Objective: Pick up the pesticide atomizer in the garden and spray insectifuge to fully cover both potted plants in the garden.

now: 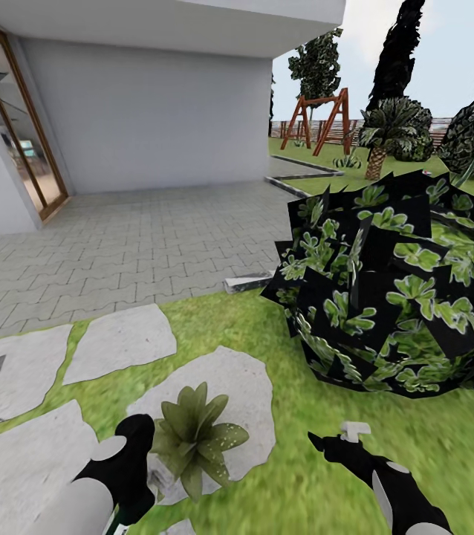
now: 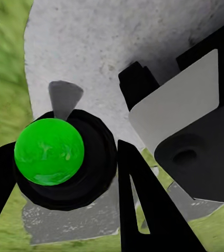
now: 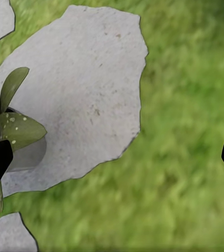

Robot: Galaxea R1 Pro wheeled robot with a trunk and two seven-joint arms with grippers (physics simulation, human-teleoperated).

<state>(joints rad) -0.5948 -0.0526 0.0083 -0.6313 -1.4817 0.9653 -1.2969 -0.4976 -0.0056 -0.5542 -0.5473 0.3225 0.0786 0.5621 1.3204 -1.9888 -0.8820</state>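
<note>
pesticide atomizer (image 1: 354, 429) seems to be the green and black thing between the fingers of the left gripper, low and left in the head view; one end is about all that shows, so i cannot tell how the fingers close on it or which way the nozzle faces. one potted plant (image 1: 192, 435), a low rosette of dull-green spotted leaves, sits on a grey stepping stone (image 1: 248, 386) to the left of the right gripper, with a strip of lawn (image 1: 304, 490) between them. the right wrist view catches the plant's leaves (image 3: 14, 126) at the edge of the same stone (image 3: 80, 89). the left gripper (image 1: 129, 446) hangs just beside the plant on its left side, nearly touching the leaves, and i cannot tell how far it is open; the left wrist view shows the atomizer's green ball (image 2: 49, 151) in a dark ring over the stone.

the move turns on this: the plant lies just right of the sprayer, so the nozzle has to point right toward it. a large dark leafy bush (image 1: 393, 282) stands farther back on the right, and the paved patio (image 1: 118, 245) beyond.
</note>
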